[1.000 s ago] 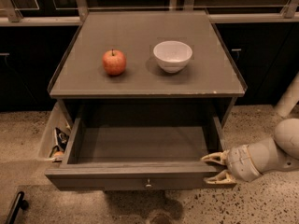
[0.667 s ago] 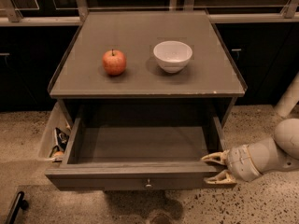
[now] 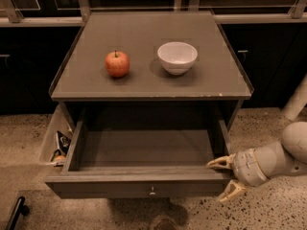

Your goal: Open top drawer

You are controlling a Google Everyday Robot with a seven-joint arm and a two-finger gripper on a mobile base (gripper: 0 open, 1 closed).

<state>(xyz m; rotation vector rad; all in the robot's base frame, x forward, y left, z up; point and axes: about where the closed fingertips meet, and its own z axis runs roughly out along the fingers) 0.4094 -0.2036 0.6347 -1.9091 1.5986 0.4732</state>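
The top drawer (image 3: pixel 144 182) is pulled far out of the grey cabinet. Its grey inside shows with nothing in it, and its flat front has a small round metal knob (image 3: pixel 152 192) at the centre. My gripper (image 3: pixel 224 178) is at the drawer's right front corner, coming in from the right on a pale arm. Its two tan fingers (image 3: pixel 219 162) are spread, one above and one below the corner of the drawer front, holding nothing.
A red apple (image 3: pixel 117 63) and a white bowl (image 3: pixel 177 57) sit on the cabinet top (image 3: pixel 144 85). A white side bin (image 3: pixel 55 143) with small items hangs at the cabinet's left. A black object (image 3: pixel 14 212) lies on the speckled floor at lower left.
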